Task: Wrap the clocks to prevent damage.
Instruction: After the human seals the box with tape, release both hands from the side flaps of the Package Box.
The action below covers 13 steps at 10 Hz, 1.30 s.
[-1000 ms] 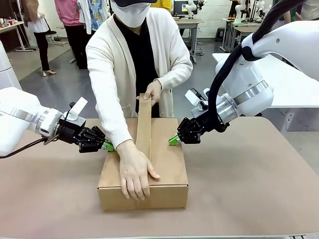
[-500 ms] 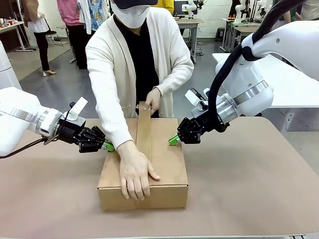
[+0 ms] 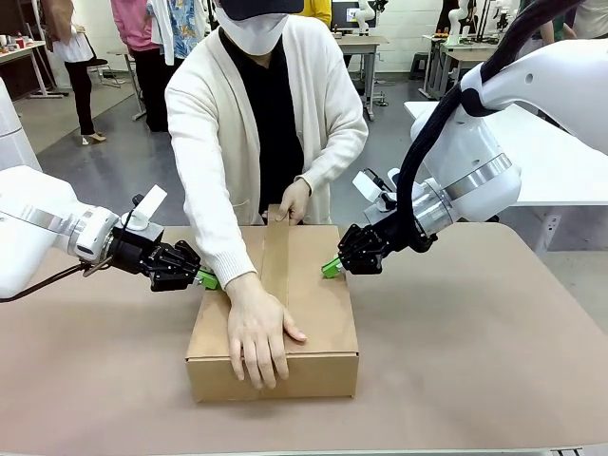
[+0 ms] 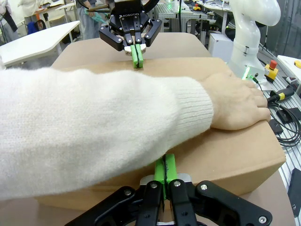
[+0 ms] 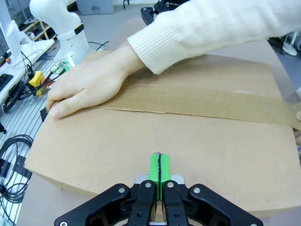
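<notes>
The clocks' bubble-wrap bundle is hidden from every view. A closed brown cardboard box sits mid-table. A person's hand presses its near end, and the other hand holds a brown tape strip down at the far edge. My left gripper is shut, its green pads touching the box's left side below the white sleeve. My right gripper is shut with its tips at the box's right top edge. In the right wrist view that gripper rests against the box near the tape strip.
The brown tabletop has free room to the right and left of the box. A white table stands behind at the right. An arm base, cables and a red stop button sit past the table's edge.
The person has lowered the raised tape strip onto the lid, the far hand dropping to the box's far edge. Both grippers have stayed in place.
</notes>
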Tool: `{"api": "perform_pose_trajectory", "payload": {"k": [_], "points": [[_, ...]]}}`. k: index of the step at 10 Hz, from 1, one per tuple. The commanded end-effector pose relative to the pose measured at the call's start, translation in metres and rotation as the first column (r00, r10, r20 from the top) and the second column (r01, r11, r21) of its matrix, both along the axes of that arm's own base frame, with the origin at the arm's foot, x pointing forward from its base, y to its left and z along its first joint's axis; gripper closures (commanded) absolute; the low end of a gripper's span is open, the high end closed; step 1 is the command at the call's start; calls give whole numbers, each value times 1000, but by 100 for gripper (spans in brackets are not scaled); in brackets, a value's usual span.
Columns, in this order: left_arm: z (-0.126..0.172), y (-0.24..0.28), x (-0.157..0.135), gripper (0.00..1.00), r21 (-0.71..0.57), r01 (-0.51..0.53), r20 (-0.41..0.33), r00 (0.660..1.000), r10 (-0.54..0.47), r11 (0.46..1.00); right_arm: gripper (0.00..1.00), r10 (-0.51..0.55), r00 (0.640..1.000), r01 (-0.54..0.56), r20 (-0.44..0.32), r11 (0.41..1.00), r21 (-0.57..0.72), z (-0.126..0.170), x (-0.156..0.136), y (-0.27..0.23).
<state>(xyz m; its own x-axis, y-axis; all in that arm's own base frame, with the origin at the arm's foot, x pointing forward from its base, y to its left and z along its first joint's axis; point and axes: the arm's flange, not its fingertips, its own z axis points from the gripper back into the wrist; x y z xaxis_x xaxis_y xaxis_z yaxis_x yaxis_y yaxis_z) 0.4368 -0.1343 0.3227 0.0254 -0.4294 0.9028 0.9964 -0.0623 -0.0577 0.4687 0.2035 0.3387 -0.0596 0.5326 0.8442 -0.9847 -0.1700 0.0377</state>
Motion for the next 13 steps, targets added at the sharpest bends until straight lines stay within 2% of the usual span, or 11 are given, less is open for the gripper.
{"api": "perform_pose_trajectory", "payload": {"k": [1, 13], "points": [[-2, 0, 0, 100, 7, -6, 0, 1000, 6, 1000, 99, -9, 1000, 9, -8, 1000, -5, -4, 0, 1], [-2, 0, 0, 100, 7, -6, 0, 1000, 6, 1000, 99, -9, 1000, 9, -8, 1000, -5, -4, 0, 1]]}}
